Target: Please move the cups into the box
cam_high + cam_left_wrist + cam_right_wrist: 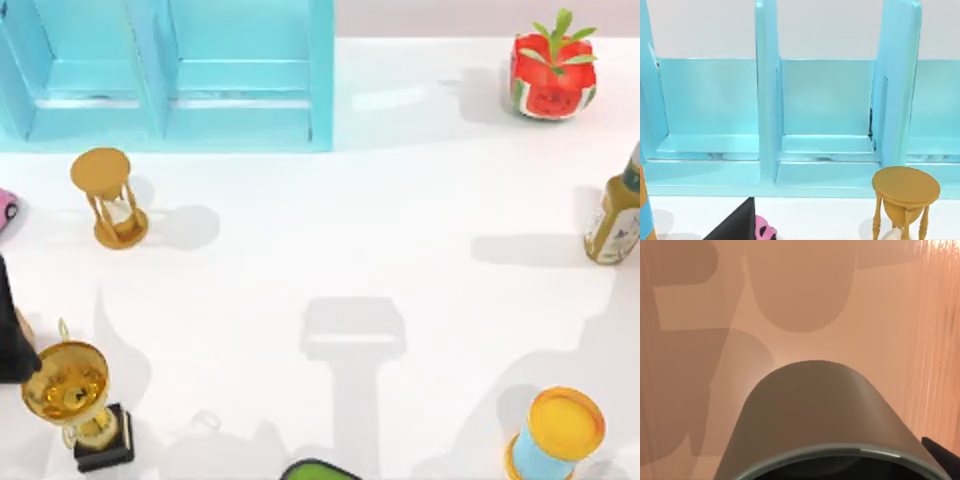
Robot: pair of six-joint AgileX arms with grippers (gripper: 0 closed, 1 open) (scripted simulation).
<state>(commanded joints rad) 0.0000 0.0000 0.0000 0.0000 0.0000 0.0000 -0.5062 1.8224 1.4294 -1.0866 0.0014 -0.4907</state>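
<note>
Close under the right wrist camera sits one small dark grey handleless cup (pixel 817 415), plain and matte. Its round rim is turned towards the lens and its tapered wall runs away from it. Behind it lies a pale orange-brown surface (pixel 880 315) crossed by soft shadows; whether that is the box's floor or wall I cannot tell, nor where it sits relative to the tabletop. A dark sliver (pixel 942 455) beside the rim may belong to the right gripper. Whether that pincer is clamped on the cup, apart or together, I cannot tell.

Handling, as a judgement:
- The cup looks light and rigid.
- The matte wall should give fair friction, but the taper could let it slip if gripped low.
- A hold across the rim, one pad inside and one outside, seems the surest.
- No handle, so the approach angle matters little.

Out on the white tabletop (pixel 400 200):
- A turquoise partitioned shelf unit (pixel 170 80) takes the far left corner, its bays open.
- A golden wooden hourglass (pixel 110 195) stands just before it.
- A golden trophy cup on a black base (pixel 80 400) is near the near left corner.
- A yellow-lidded blue can (pixel 558 435) stands at the near right corner.
- An olive glass bottle (pixel 617 215) is at the right edge.
- A red strawberry-like pot with green leaves (pixel 552 75) occupies the far right corner.

A dark shape (pixel 10 330) at the left edge I take for the left arm, idle. Its pincer's state I cannot tell.
</note>
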